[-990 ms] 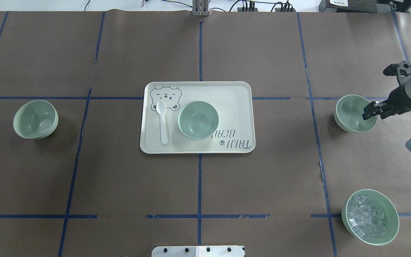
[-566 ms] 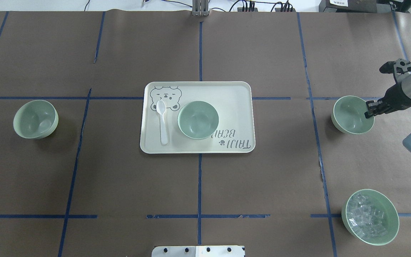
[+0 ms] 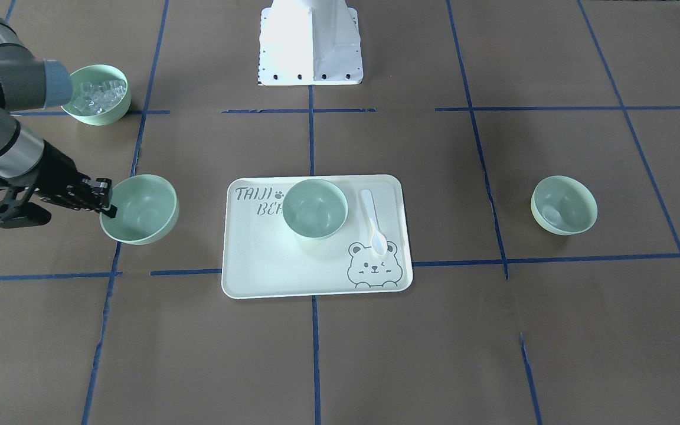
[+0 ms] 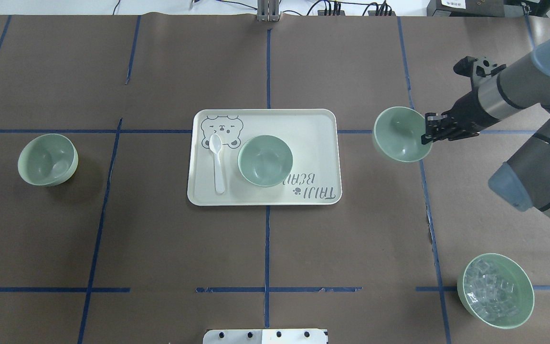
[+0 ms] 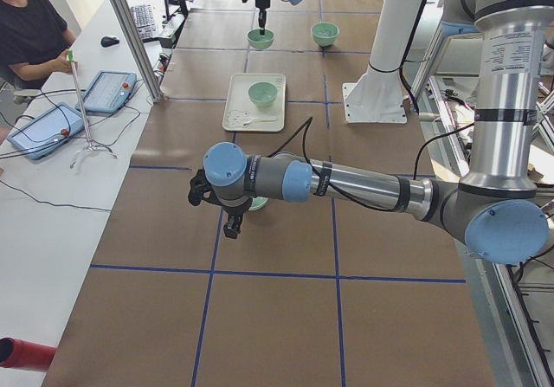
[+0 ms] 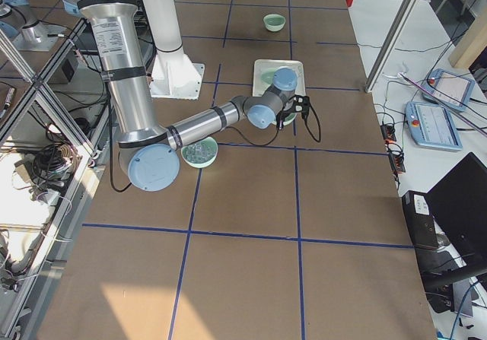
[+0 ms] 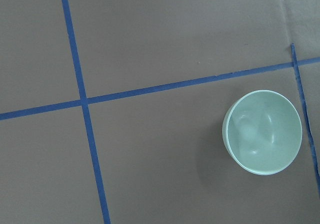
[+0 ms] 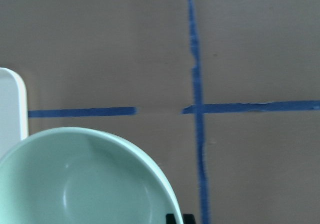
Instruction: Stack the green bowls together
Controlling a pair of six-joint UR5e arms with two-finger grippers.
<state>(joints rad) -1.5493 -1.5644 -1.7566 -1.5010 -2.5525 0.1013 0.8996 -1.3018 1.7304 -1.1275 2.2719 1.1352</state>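
One green bowl (image 4: 401,134) hangs by its rim in my right gripper (image 4: 426,134), jaws clamped on it, off the right end of the tray (image 4: 322,119). The tray bowl (image 4: 265,160), my likely target, lies leftward from it. The far bowl (image 4: 47,159) sits near my left gripper (image 5: 232,225), whose jaws I cannot judge.

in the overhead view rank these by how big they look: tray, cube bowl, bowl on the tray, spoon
1. tray
2. bowl of clear cubes (nearer the camera, which may inflate it)
3. bowl on the tray
4. spoon
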